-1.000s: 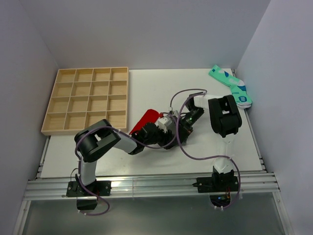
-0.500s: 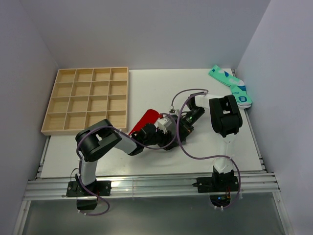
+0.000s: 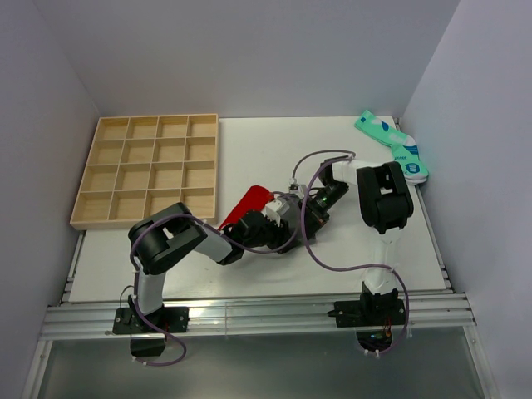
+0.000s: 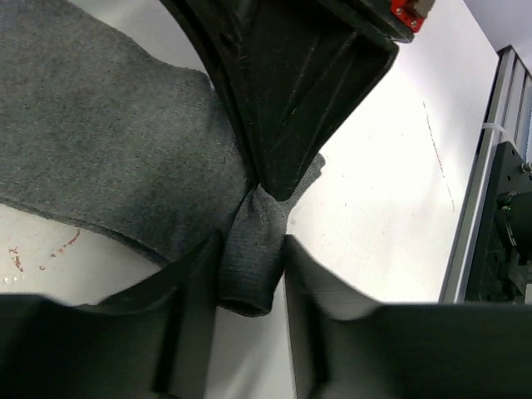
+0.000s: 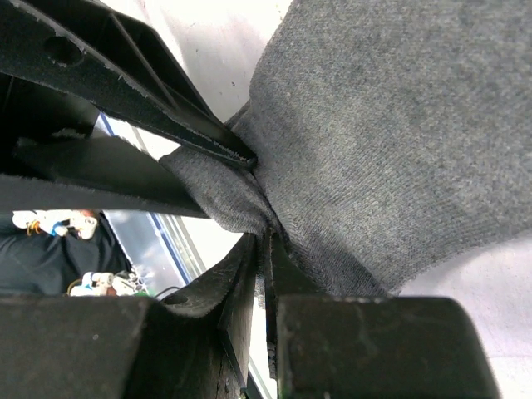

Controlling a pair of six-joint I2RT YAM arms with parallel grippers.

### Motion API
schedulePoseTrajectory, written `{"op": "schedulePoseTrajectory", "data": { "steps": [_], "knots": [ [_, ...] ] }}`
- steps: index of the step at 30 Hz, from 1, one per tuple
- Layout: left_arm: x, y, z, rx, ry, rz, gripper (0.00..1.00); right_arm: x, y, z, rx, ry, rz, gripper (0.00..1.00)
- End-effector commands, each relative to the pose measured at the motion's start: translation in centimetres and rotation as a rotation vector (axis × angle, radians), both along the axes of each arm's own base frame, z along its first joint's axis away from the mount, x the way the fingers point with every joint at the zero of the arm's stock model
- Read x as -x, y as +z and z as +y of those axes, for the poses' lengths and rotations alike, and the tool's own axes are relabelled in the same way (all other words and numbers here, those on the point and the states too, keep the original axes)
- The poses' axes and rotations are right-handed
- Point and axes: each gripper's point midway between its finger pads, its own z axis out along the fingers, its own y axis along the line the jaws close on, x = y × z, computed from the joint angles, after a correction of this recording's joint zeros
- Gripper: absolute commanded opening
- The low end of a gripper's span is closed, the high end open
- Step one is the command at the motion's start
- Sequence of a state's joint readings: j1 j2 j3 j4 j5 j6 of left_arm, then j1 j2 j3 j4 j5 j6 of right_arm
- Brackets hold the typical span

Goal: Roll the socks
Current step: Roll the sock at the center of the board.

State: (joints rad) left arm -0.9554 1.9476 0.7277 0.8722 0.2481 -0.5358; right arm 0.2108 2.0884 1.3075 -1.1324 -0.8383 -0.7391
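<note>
The dark grey sock [image 4: 100, 158] lies on the white table, mostly hidden under both grippers in the top view. My left gripper [image 4: 252, 270] is closing on a bunched fold of its edge; in the top view it sits at the table's middle [image 3: 281, 226]. My right gripper [image 5: 264, 249] is shut on the same edge of the grey sock [image 5: 391, 125], fingertip to fingertip with the left one [image 3: 309, 218]. The red sock [image 3: 246, 204] lies just left of the grippers, partly covered by the left arm; its white markings are hidden.
A wooden tray [image 3: 148, 169] with several compartments stands at the back left. Mint-green socks with a blue-and-white pattern [image 3: 394, 146] lie at the back right corner. The table's metal front rail [image 4: 490, 166] runs close by.
The right gripper stays shut on the grey sock; the left one is still closing on it. The right gripper has shifted slightly, otherwise nothing visibly moved.
</note>
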Motion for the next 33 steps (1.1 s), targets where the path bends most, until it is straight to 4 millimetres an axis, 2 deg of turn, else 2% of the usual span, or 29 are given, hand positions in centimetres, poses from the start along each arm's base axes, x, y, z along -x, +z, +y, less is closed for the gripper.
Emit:
{"op": "schedulePoseTrajectory", "data": {
  "steps": [1,9,10,12,13,14,16,18,20,24,27,28,29,31,32,33],
  "knots": [
    [-0.1,-0.6,-0.1,-0.012,0.021,0.013,0.37,-1.4,0.8,-0.2,-0.002,-0.015,-0.1,0.13],
    [0.3,-1.5,-0.5,-0.032,0.019,0.065,0.08,-0.9,1.4,-0.3,0.007,-0.03,-0.133,0.15],
    [0.6,-2.0,-0.4,-0.044,0.009,0.09,0.0,-1.1,1.3,-0.3,0.008,-0.033,-0.148,0.16],
    [0.9,-2.1,-0.7,-0.044,0.003,0.126,0.0,-0.8,1.4,-0.7,0.026,-0.033,-0.176,0.22],
    [1.1,-2.2,-0.7,-0.047,-0.004,0.146,0.0,-1.4,1.2,-0.7,0.032,-0.034,-0.219,0.25],
    [1.5,-2.8,-0.4,-0.071,0.006,0.185,0.0,-0.9,0.8,-1.0,0.05,-0.048,-0.217,0.31],
    [1.5,-3.1,-0.3,-0.092,0.025,0.23,0.0,-1.3,0.9,-1.4,0.072,-0.061,-0.29,0.4],
    [1.9,-3.7,0.4,-0.129,0.052,0.279,0.0,-1.8,1.6,-1.8,0.092,-0.075,-0.36,0.45],
    [2.2,-3.3,0.8,-0.13,0.068,0.312,0.0,-2.2,2.0,-1.9,0.099,-0.088,-0.413,0.48],
    [3.4,-3.7,2.0,-0.177,0.081,0.416,0.0,-3.2,4.1,-2.4,0.106,-0.119,-0.565,0.49],
    [4.1,-3.0,2.0,-0.164,0.065,0.497,0.0,-3.1,5.5,-2.7,0.093,-0.115,-0.657,0.49],
    [4.4,-3.1,2.3,-0.179,0.063,0.524,0.0,-2.7,5.4,-2.8,0.087,-0.103,-0.678,0.49],
    [4.4,-2.7,2.1,-0.179,0.057,0.536,0.0,-2.6,6.3,-2.8,0.071,-0.096,-0.726,0.49],
    [5.1,-2.4,2.3,-0.193,0.047,0.602,0.0,-1.9,6.2,-2.9,0.059,-0.069,-0.775,0.49],
    [5.2,-2.2,2.3,-0.187,0.044,0.627,0.0,-1.7,7.0,-2.9,0.046,-0.061,-0.827,0.49],
    [5.5,-2.0,2.3,-0.183,0.027,0.664,0.0,-1.1,6.5,-3.2,0.045,-0.037,-0.85,0.49]
  ]
}}
